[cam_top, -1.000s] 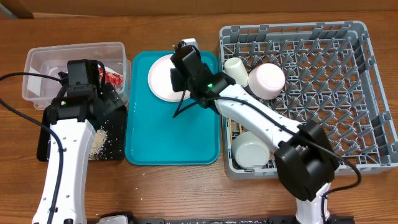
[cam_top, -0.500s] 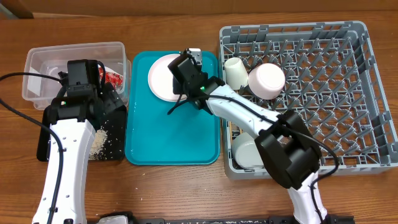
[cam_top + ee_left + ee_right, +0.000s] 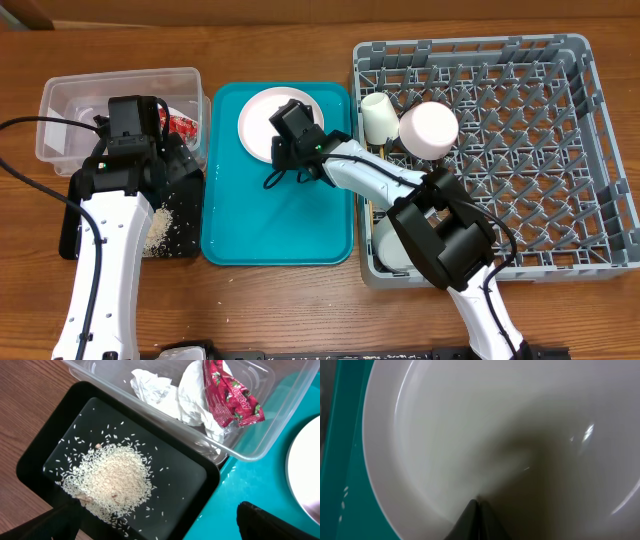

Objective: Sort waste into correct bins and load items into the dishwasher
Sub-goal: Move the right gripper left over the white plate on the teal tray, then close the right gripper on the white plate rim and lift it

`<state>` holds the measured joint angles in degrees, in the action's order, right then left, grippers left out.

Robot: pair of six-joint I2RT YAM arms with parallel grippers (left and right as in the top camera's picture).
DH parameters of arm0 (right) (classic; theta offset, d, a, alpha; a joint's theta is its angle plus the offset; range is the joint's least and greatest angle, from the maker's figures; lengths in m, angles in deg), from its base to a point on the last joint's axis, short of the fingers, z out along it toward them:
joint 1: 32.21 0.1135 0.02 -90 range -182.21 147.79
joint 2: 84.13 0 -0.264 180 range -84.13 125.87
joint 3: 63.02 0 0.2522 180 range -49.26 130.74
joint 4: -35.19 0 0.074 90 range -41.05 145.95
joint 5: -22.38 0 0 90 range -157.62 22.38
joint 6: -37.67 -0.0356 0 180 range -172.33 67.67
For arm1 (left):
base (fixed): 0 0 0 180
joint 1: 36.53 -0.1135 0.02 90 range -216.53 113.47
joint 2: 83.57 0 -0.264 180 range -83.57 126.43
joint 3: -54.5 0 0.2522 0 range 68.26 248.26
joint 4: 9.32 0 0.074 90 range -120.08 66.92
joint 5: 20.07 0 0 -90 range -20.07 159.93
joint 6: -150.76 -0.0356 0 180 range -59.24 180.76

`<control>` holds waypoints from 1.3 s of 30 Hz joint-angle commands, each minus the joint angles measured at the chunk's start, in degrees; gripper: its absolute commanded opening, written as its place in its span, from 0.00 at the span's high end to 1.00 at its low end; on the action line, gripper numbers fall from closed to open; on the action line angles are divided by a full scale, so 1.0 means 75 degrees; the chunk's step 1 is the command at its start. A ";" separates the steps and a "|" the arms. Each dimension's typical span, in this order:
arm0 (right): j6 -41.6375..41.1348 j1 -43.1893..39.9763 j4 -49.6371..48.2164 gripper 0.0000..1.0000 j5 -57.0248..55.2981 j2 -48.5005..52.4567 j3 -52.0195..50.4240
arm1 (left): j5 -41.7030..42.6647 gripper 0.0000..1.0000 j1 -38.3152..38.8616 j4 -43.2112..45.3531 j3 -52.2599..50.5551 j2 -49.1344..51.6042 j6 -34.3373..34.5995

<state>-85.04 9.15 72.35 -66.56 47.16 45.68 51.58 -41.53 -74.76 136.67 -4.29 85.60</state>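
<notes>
The round white plate [image 3: 256,116] lies at the far end of the teal serving tray [image 3: 270,220], and the right gripper [image 3: 478,506] is directly over it. In the right wrist view the two fingers are pressed together into a single dark wedge, and its tip rests on the plate's inner surface with nothing between them. A few loose grains lie on the teal surface beside the plate's rim. To the right of the tray stands the grey dish rack [image 3: 470,45]. It holds the small white cup [image 3: 374,113] and the pink bowl [image 3: 430,128] side by side near its far left corner. The white bowl [image 3: 388,246] is at its near left corner, partly hidden by the right arm. On the other side of the tray, the black tray [image 3: 200,467] carries a heap of rice grains [image 3: 112,480]. It lies right against the clear tub [image 3: 250,445], which contains the crumpled napkin [image 3: 155,392] and the red snack wrapper [image 3: 230,397]. The left gripper [image 3: 157,510] hangs above the black tray with its fingers spread wide and holding nothing.
</notes>
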 commanded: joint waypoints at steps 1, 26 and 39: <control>0.0006 0.0189 0.0560 0.96 0.1113 0.0117 -0.0128 | 0.0055 0.00 -0.0032 0.0006 0.0087 -0.0073 -0.0085; 0.1230 0.1151 0.1693 0.92 0.2474 -0.0146 0.0358 | 0.0055 0.00 -0.0029 0.0009 0.0087 -0.0073 -0.0085; 0.2226 0.0702 0.3943 0.79 0.0667 -0.0481 0.2206 | 0.0055 0.00 -0.0029 0.0006 0.0087 -0.0073 -0.0085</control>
<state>-71.09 16.00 98.89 -53.93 46.31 56.59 51.58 -41.51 -74.78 136.67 -4.29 85.60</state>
